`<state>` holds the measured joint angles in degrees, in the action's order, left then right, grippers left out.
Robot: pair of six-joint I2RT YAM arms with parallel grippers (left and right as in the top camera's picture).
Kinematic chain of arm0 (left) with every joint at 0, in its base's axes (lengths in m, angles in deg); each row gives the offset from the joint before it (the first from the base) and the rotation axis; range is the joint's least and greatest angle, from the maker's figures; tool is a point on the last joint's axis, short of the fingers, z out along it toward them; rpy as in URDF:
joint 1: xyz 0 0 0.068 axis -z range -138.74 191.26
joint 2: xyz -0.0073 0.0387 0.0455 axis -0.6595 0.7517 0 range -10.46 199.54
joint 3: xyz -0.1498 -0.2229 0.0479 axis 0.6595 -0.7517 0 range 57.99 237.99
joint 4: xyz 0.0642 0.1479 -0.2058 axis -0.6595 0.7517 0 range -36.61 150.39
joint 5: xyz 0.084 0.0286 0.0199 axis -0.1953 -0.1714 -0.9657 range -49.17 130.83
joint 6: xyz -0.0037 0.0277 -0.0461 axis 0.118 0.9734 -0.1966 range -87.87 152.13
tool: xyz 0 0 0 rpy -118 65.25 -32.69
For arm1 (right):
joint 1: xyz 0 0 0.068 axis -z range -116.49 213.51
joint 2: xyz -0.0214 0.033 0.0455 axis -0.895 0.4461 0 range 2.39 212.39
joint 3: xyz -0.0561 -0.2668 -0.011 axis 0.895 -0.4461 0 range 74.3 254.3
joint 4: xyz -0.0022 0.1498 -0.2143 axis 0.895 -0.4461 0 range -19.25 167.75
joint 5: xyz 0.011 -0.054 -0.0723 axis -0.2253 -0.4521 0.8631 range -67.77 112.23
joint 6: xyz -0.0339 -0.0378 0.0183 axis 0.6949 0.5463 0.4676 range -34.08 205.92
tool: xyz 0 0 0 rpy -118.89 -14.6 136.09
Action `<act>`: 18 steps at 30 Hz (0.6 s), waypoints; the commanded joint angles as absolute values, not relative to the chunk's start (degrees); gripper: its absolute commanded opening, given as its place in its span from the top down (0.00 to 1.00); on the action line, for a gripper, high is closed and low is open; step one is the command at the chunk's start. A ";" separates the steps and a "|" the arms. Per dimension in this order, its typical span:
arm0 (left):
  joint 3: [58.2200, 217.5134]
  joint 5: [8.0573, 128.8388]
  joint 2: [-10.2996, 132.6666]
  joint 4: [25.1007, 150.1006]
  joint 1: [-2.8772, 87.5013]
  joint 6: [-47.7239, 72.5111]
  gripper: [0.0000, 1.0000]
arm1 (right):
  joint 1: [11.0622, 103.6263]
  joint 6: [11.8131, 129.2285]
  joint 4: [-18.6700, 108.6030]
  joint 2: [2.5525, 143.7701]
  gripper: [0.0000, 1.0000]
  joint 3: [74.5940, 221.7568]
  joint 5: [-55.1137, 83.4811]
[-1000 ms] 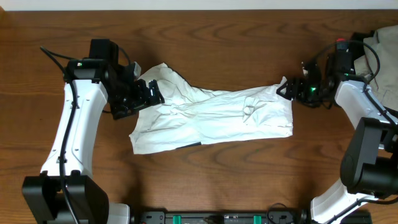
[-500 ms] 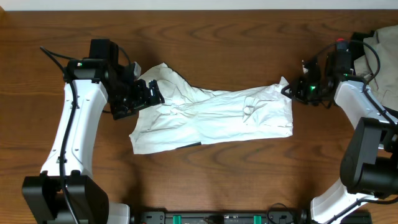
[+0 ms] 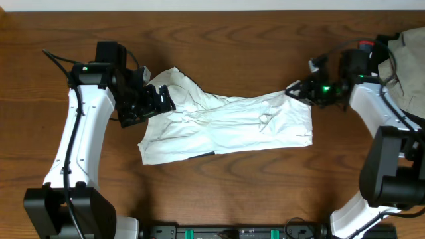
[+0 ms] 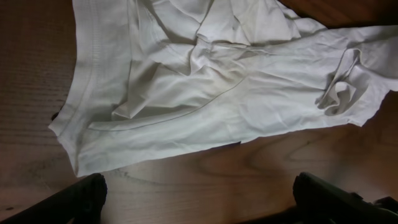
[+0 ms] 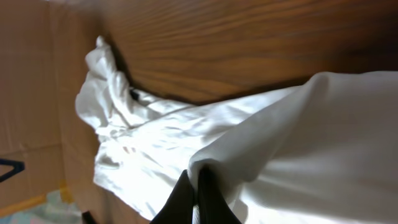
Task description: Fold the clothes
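Colours: the clothes (image 3: 229,126) are plain white with no print, and one small black mark sits at their lower edge. The table (image 3: 232,46) beneath the clothes is dark brown with wavy wood grain. The left arm (image 3: 83,133) and right arm (image 3: 382,109) have white shells and black joints. A green light (image 3: 325,88) glows just right of the clothes. A tan cloth (image 3: 408,50) lies far right of the clothes.
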<state>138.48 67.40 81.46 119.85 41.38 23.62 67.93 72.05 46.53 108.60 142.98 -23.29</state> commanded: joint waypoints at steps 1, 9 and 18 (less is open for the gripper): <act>139.05 66.72 80.95 120.16 41.34 24.86 0.02 | 64.04 68.05 48.65 108.45 0.99 144.16 -26.00; 139.05 66.72 80.95 120.18 41.34 24.86 0.02 | 57.60 65.97 51.43 108.47 0.62 144.16 -15.75; 139.05 66.72 80.95 120.20 41.34 24.86 0.02 | 60.55 67.88 47.27 106.33 0.52 146.22 -13.32</act>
